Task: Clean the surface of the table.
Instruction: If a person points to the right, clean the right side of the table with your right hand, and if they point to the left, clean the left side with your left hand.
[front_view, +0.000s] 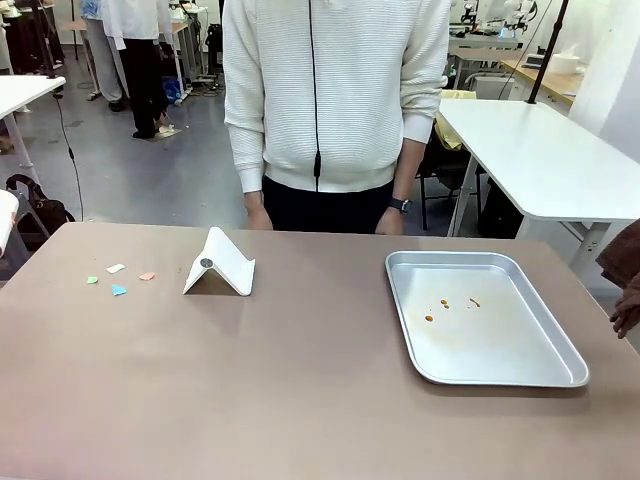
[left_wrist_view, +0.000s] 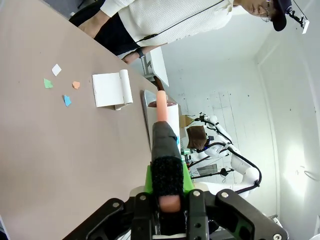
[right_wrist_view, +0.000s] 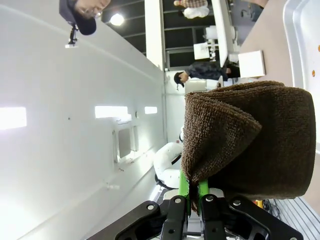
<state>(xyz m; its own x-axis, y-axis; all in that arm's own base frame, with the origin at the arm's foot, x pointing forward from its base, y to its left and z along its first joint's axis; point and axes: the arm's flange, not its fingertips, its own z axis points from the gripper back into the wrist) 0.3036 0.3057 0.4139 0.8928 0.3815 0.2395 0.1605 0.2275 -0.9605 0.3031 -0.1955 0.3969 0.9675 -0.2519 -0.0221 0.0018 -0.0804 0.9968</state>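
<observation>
Greyish-brown, smooth and plain, the big flat surface (front_view: 300, 400) fills the lower part of the front view from the left edge to the right edge. On its left side lie four tiny paper bits (front_view: 118, 280): one white, one green, one blue and one orange. Just to the right of them stands a white folded card (front_view: 220, 268), shaped like a little tent. On the right side lies a shiny silver metal tray (front_view: 510, 382). It is a rectangle with round corners and a low rim, and a few small orange-brown spots (front_view: 445, 305) sit inside it. At the top middle, behind the surface, a person (front_view: 335, 90) stands in a white ribbed sweater with a dark watch on one wrist. White-topped tables (front_view: 540, 150) stand farther back at the upper right.

In the left wrist view, the left pincer (left_wrist_view: 167, 182) is clamped on a long stick-shaped tool (left_wrist_view: 162, 137). The tool is pink at both ends and dark grey in the middle. It has a rough black wrap where the green pads (left_wrist_view: 187, 179) press it. It points up the middle of the frame, with the paper bits and the folded card at the upper left.

In the right wrist view, the right pincer (right_wrist_view: 194, 192) is squeezed tight on a thick brown cloth (right_wrist_view: 250, 140). The cloth is fuzzy like a towel, folded into a soft roll, and covers the right half of the frame. The tray's rim shows in the upper right corner
</observation>
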